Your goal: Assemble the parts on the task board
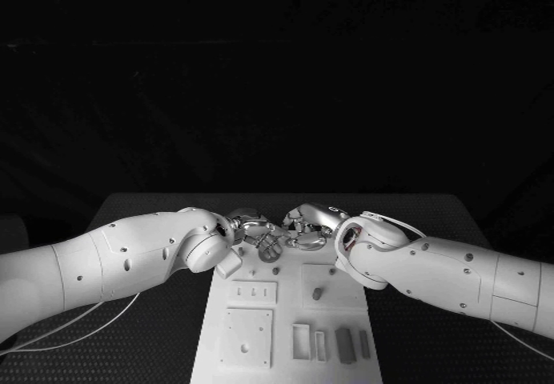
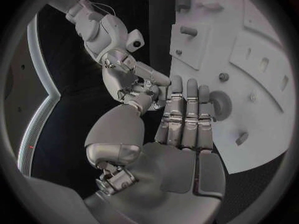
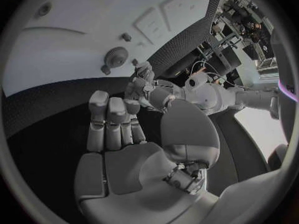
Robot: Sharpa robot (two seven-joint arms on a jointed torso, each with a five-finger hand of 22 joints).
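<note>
The left hand has its fingers extended side by side, flat over the far part of the white board, and holds nothing. In the left wrist view the fingertips lie just beside a round disc part seated in the board. The right hand has its fingers bent and close together, thumb apart, and it too holds nothing. In the right wrist view this hand hovers over the dark table beside the board's edge.

Both hands meet at the far end of the board, nearly touching one another.

On the near part of the board sit a small square plate with holes, a larger square plate nearer still, a short peg to the right, and two open trays and two grey blocks at the near right.
</note>
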